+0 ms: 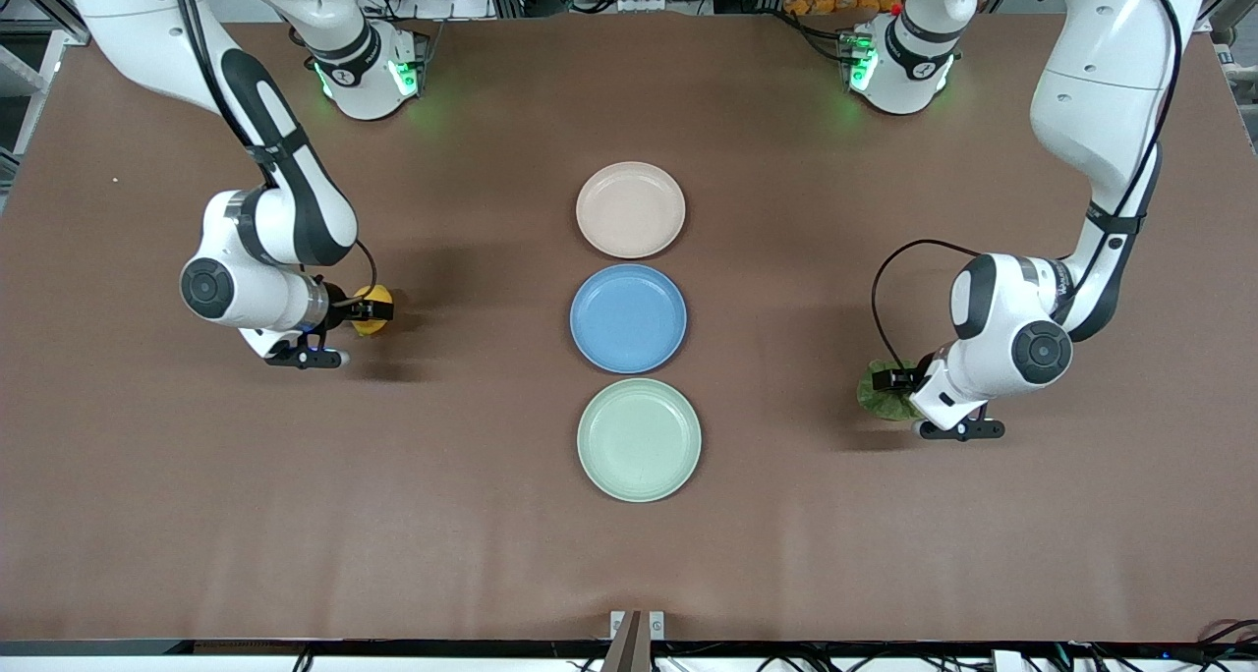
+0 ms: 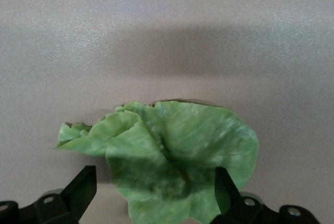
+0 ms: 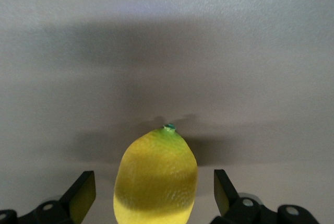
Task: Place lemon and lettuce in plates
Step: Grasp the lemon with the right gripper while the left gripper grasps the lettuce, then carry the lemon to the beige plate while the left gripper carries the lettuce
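Observation:
The yellow lemon (image 1: pixel 372 309) lies on the table toward the right arm's end. My right gripper (image 1: pixel 371 309) is open around it, and the right wrist view shows the lemon (image 3: pixel 155 177) between the spread fingers with gaps on both sides. The green lettuce (image 1: pixel 883 395) lies toward the left arm's end. My left gripper (image 1: pixel 892 378) is open over it, and the left wrist view shows the leaf (image 2: pixel 172 156) between the fingers. The beige-pink plate (image 1: pixel 630 209) and the mint green plate (image 1: pixel 639 439) stand in the table's middle, both empty.
A blue plate (image 1: pixel 628 318) sits between the two task plates in one column. The brown table (image 1: pixel 629 554) spreads wide around both arms.

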{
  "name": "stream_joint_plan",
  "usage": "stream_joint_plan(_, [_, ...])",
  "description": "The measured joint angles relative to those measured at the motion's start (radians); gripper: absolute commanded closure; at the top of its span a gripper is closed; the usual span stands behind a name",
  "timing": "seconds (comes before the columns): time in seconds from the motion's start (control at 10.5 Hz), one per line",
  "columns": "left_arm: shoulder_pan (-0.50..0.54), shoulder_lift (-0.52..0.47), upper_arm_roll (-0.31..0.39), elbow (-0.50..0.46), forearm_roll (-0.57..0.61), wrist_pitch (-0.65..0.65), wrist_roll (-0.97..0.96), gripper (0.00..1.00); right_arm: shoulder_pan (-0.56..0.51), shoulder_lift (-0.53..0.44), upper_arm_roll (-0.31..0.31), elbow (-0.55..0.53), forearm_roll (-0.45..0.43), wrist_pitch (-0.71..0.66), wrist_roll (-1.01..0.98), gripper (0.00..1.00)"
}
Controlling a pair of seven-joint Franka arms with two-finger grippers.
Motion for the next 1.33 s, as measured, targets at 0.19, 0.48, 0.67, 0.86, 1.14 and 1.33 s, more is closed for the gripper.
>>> stream_joint_plan(0.19, [0.000,0.005,0.000,0.002,0.000,0.005,0.000,0.40,0.003,0.015,0.000,0.000,0.034,0.002,0.000,0.59])
stream_joint_plan(0.48, [0.002,0.004,0.006,0.011,0.000,0.003,0.000,0.83,0.014,0.015,0.000,0.003,0.037,0.003,-0.001,0.96])
stream_joint_plan(0.67, [0.004,0.003,0.005,0.015,0.000,0.003,0.000,1.00,0.031,0.015,0.007,0.014,0.037,-0.014,-0.001,1.00])
stream_joint_plan(0.86, [0.000,0.003,-0.001,0.016,0.000,0.005,0.000,1.00,0.046,0.007,0.037,0.076,0.037,-0.132,0.033,1.00])
stream_joint_plan(1.14, [-0.013,0.000,-0.003,0.045,0.000,0.002,0.000,1.00,0.097,-0.032,0.116,0.162,0.037,-0.237,0.177,1.00])
stream_joint_plan(1.33, [-0.049,-0.016,-0.004,0.090,0.000,-0.045,0.000,1.00,0.132,-0.041,0.178,0.179,0.037,-0.242,0.292,1.00])
